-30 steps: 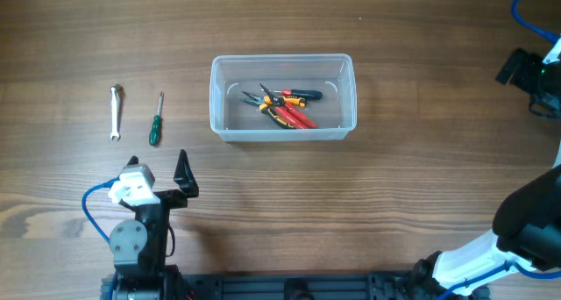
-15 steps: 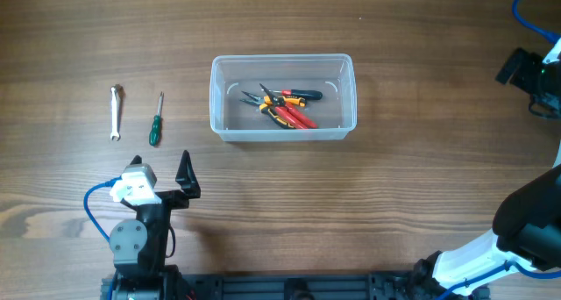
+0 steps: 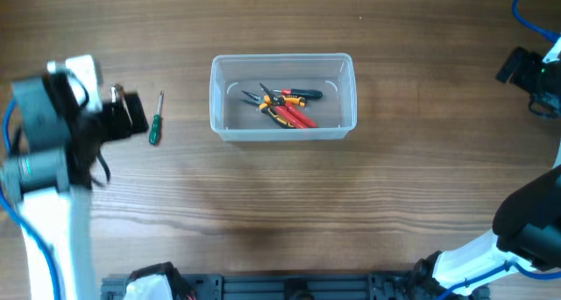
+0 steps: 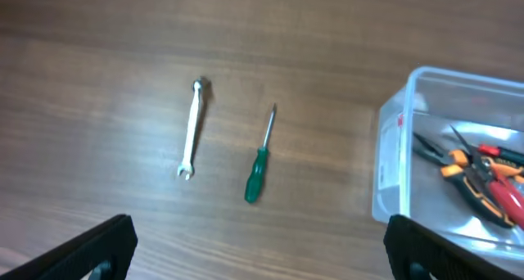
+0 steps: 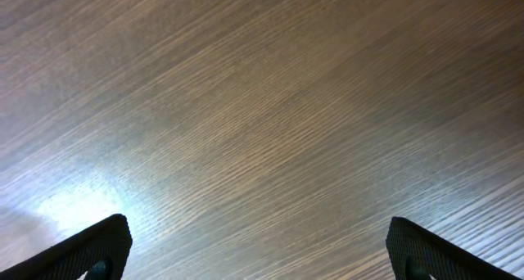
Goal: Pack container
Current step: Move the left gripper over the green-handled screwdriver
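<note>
The overhead camera looks straight down on the desk from high up and takes in a wide stretch of it. The left wrist camera sits behind the left hand, tilted down and forward. Ahead of that hand it shows the wrench, the screwdriver and, to the hand's right, one end of the container (the last two show overhead too). The right wrist camera looks closely at bare desk ahead of the right hand.

Overhead, the blurred left arm largely covers the wrench — the container runs off the left wrist view's edge.
</note>
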Motion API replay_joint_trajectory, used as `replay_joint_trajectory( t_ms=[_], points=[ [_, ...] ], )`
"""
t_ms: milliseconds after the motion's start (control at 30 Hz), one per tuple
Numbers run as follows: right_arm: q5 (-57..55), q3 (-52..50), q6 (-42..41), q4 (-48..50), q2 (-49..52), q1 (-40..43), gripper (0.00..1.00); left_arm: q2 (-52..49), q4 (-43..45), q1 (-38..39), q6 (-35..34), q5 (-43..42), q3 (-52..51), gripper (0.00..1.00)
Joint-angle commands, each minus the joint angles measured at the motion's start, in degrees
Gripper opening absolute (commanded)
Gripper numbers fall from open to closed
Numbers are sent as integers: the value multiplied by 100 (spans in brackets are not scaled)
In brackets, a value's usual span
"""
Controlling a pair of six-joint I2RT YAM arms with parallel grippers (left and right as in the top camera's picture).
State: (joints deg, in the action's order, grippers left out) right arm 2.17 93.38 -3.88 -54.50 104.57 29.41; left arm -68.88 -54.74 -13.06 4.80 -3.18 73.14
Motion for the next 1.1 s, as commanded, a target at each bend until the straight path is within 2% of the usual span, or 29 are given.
replay_joint_trajectory(
  t_ms=[0, 100, 233, 400, 900, 1067],
  points=[
    [46, -9, -103, 9, 11, -17, 100, -1263, -466, -28, 1038, -33, 780, 100],
    [46, -9, -103, 9, 11, -20, 100, -2221, -1172, -28, 1113, 483, 1462, 100],
    [46, -9, -103, 9, 11, -20, 100, -2850, -1405, -20, 1150, 472, 1690, 100],
    [46, -9, -101, 9, 11, -17, 100, -3084, -1587, -17, 1580, -240, 1690, 100],
    [46, -9, -103, 9, 11, -20, 100, -3963, -1309, 9, 1580, -385, 1687, 100],
    [46, -9, -103, 9, 11, -20, 100, -3967, -1082, 9, 1578, -389, 1687, 100]
  ],
)
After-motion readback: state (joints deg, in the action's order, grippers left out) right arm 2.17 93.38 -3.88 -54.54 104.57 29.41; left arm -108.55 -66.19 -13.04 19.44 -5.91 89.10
